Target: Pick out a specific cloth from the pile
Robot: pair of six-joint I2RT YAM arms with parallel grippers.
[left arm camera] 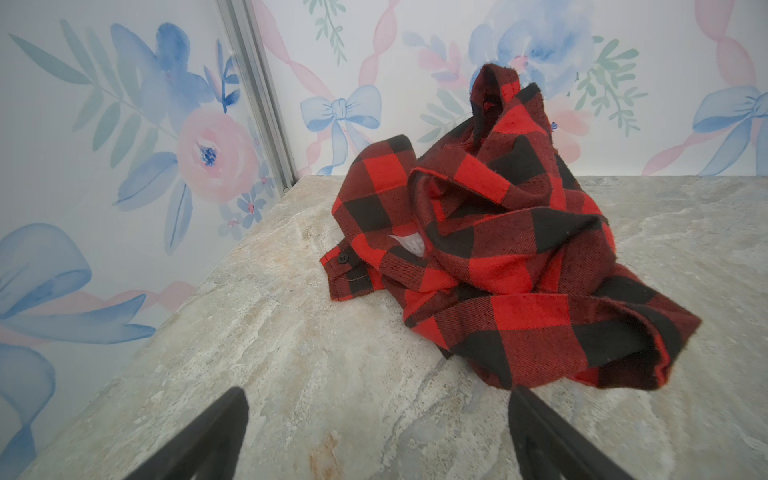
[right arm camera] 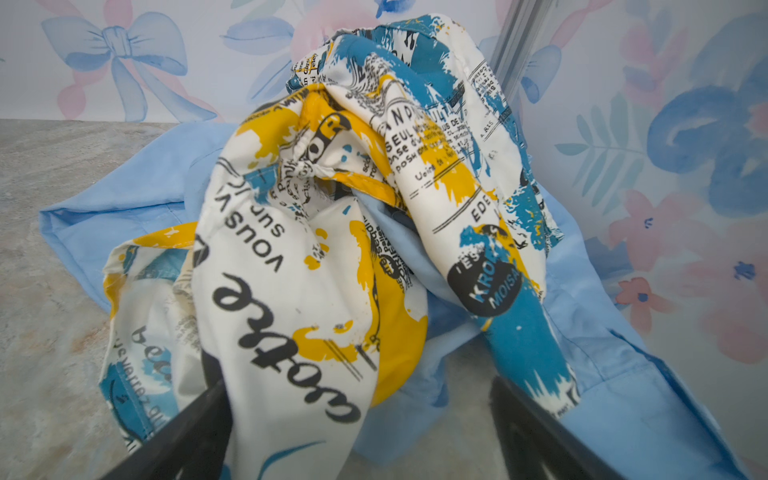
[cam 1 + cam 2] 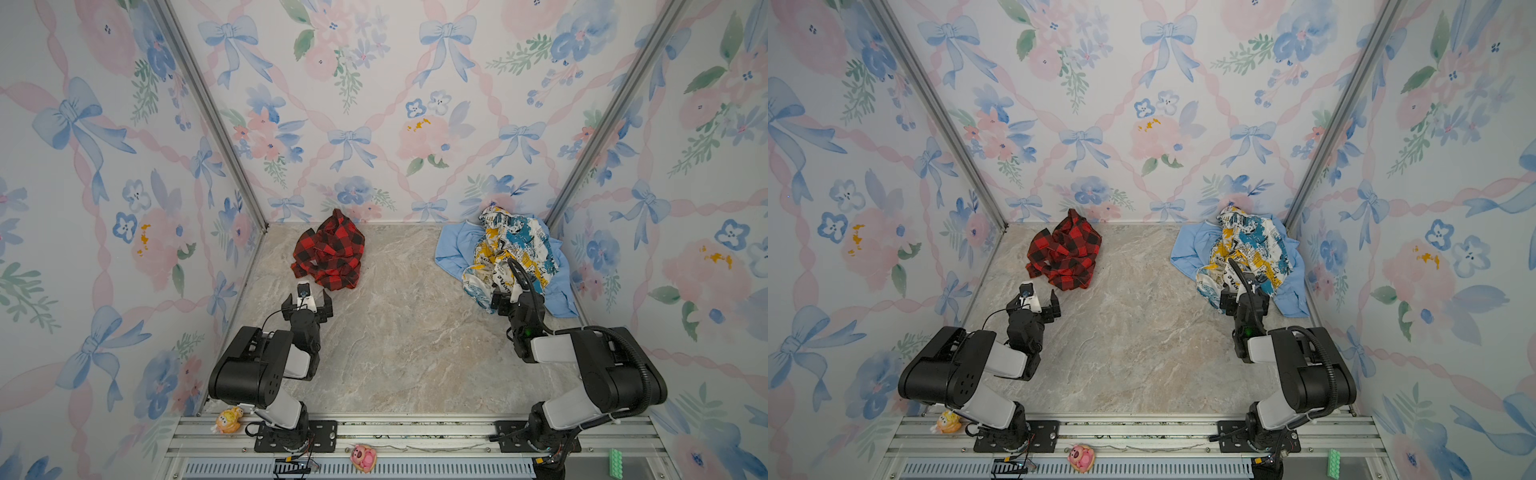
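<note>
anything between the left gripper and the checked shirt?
Nothing visible. The left gripper is open and faces the checked shirt across a bare stretch of table. The shirt lies alone near the back left corner, apart from the blue shirt and printed cloth on the right.

bare tabletop (image 3: pixel 407 332) centre, cloth (image 3: pixel 328 253) left, pile (image 3: pixel 511 247) right

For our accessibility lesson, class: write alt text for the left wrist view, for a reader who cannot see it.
A crumpled red-and-black checked shirt lies alone on a marbled tabletop near a floral-papered corner. The left gripper, jaws open and empty, points toward it.
</note>
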